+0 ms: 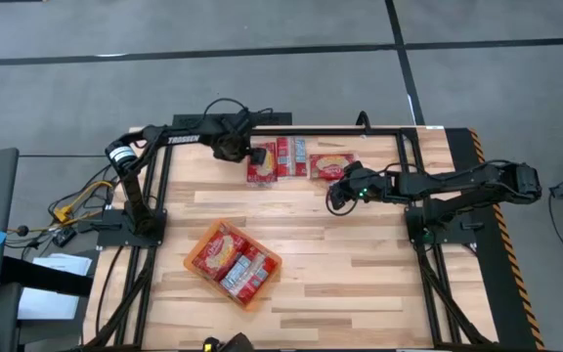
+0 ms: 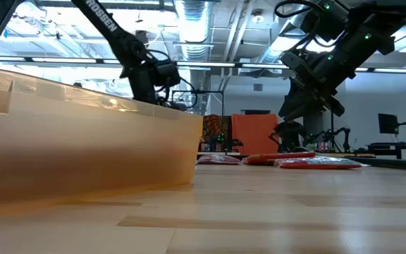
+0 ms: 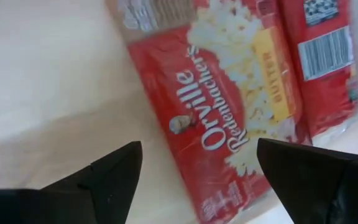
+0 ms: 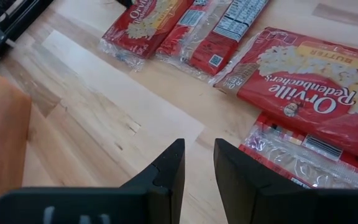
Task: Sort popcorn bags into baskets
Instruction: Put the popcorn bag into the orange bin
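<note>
Red popcorn bag (image 3: 229, 118) at twelve o'clock sits under the left gripper (image 1: 252, 154), jaws wide open and empty; closing should follow.

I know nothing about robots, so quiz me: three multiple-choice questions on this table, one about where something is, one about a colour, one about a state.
1. Where is the left tool?
A. Over the popcorn bags at the table's far edge
B. Inside the basket
C. Off the table

2. What colour is the basket?
A. Blue
B. Translucent orange
C. Green

3. How do the left tool's fingers stand?
A. Clamped on a bag
B. Spread wide, holding nothing
C. Touching each other

Answers:
1 A, the overhead view shows it above the bag at the row's left end.
2 B, orange in both the overhead and low views.
3 B, its wrist view shows a wide gap with the bag lying beyond.
</note>
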{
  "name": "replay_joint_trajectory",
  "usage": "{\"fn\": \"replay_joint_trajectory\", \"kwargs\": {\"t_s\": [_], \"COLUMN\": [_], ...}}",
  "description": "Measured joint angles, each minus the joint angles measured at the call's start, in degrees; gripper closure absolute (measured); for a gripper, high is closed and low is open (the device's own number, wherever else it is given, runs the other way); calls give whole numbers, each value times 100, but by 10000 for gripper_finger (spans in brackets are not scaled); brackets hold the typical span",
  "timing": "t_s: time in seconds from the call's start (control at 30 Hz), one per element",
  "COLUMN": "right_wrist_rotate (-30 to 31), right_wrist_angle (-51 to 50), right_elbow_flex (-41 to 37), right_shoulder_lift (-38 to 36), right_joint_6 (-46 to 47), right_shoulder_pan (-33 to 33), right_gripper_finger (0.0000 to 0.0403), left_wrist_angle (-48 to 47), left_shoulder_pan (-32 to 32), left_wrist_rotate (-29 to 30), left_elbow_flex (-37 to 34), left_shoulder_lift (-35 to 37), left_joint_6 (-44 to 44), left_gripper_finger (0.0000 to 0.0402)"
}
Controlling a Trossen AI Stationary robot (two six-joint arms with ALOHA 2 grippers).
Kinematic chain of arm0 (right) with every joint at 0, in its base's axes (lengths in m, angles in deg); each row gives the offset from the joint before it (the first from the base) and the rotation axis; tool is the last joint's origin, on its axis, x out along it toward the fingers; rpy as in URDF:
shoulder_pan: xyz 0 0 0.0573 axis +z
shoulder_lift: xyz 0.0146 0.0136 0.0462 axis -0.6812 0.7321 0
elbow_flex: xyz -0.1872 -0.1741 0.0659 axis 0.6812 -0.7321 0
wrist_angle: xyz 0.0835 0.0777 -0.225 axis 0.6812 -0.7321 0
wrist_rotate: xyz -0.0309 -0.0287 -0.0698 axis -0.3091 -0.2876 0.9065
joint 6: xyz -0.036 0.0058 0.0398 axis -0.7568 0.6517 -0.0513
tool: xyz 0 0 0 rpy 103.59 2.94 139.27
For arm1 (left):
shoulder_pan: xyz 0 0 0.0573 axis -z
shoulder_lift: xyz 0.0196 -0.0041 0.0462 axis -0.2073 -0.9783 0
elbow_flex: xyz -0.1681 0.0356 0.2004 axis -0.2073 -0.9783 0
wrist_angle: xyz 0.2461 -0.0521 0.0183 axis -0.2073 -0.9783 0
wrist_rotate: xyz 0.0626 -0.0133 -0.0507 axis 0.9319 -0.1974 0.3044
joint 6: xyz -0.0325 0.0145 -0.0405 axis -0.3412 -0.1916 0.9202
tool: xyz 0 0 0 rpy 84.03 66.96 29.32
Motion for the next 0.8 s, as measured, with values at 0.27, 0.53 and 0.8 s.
{"fn": "replay_joint_trajectory", "kwargs": {"t_s": [0.27, 0.53, 0.8], "right_wrist_rotate": [4, 3, 2], "right_wrist_angle": [0, 0, 0], "right_elbow_flex": [0, 0, 1], "right_shoulder_lift": [0, 0, 0], "right_joint_6": [-13, 2, 8], "right_shoulder_pan": [0, 0, 2], "right_gripper_finger": [290, 290, 290], "left_wrist_angle": [1829, 2401, 2946], "left_shoulder_pan": [31, 96, 111], "left_wrist_rotate": [-483, -340, -411], "left_elbow_flex": [-927, -1489, -1724], "left_shoulder_lift": [0, 30, 2], "left_joint_6": [783, 1037, 1012], "left_gripper_finger": [100, 233, 390]}}
